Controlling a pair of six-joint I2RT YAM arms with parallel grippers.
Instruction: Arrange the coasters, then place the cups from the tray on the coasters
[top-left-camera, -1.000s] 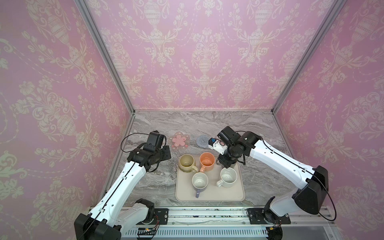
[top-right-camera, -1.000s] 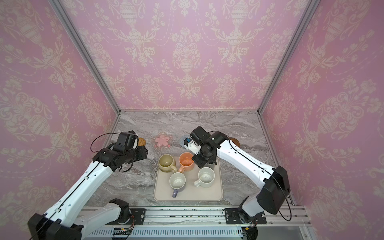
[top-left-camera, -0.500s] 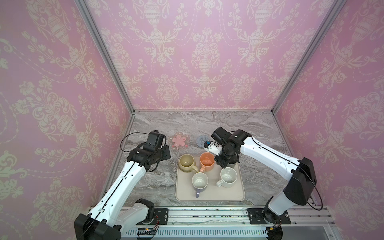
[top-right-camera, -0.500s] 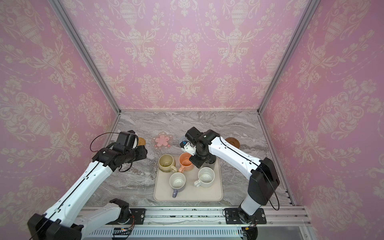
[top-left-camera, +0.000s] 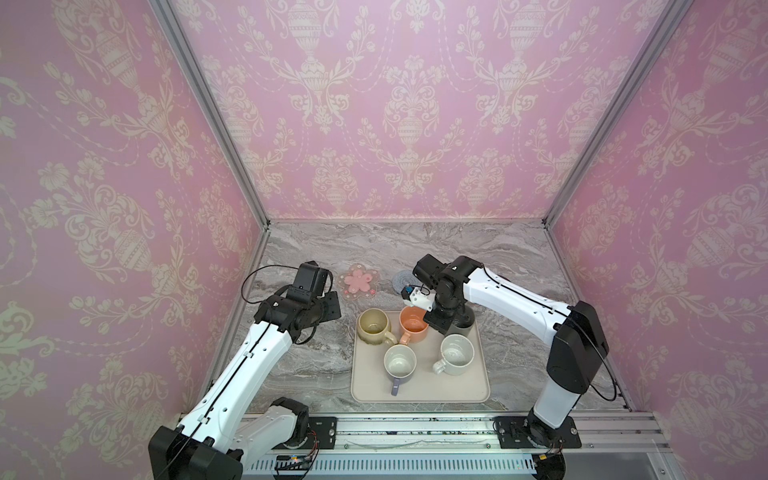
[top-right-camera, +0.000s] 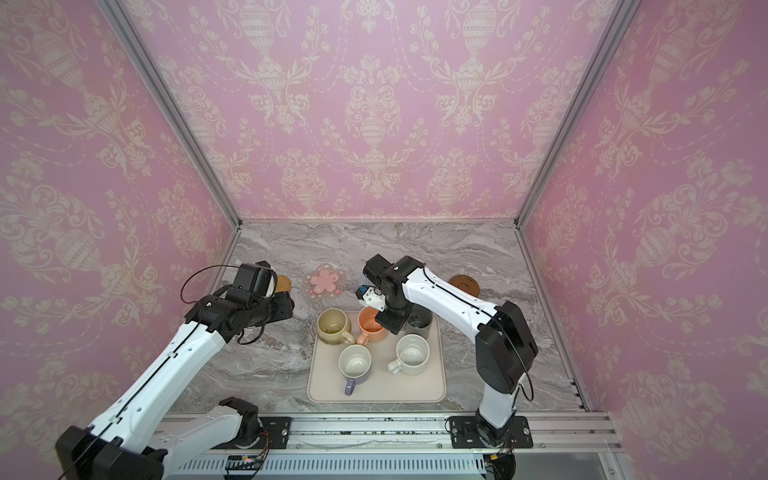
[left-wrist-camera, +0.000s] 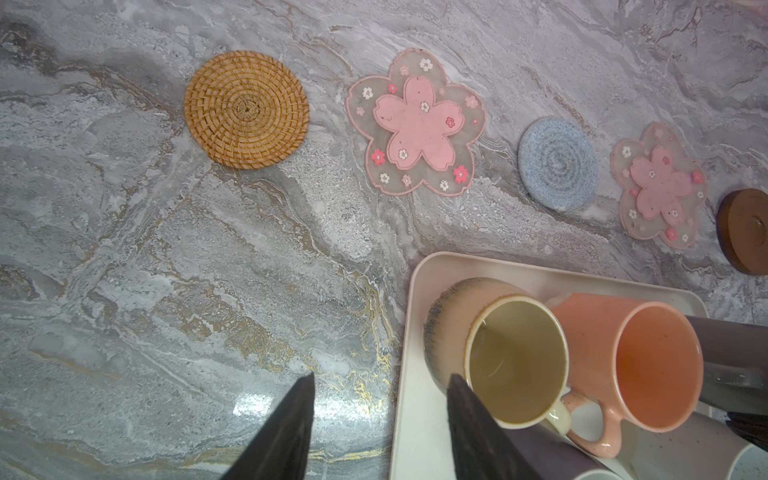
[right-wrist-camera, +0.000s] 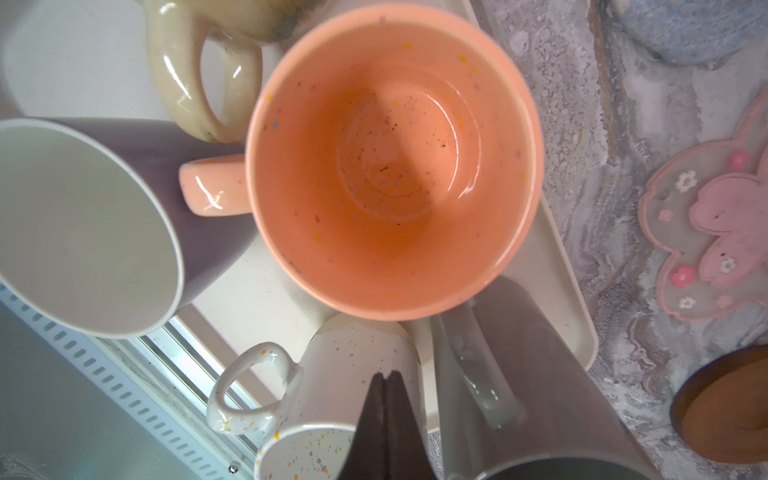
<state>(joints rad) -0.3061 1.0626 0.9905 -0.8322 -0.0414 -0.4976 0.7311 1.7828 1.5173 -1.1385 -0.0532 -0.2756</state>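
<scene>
My right tool (right-wrist-camera: 385, 376) is pinched shut and empty, above the tray (right-wrist-camera: 557, 291) between the speckled white mug (right-wrist-camera: 324, 374) and the dark grey mug (right-wrist-camera: 540, 374). The peach-orange mug (right-wrist-camera: 395, 166) is just beyond. My left tool (left-wrist-camera: 382, 378) is half open and empty, beside the beige-yellow mug (left-wrist-camera: 515, 353). Five coasters (left-wrist-camera: 557, 164) line the desk (left-wrist-camera: 166, 249).

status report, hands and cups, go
Left hand open, empty, beside the tray. Right hand shut, empty, over the cups. All five on tray. Coasters in a row, bare.
</scene>
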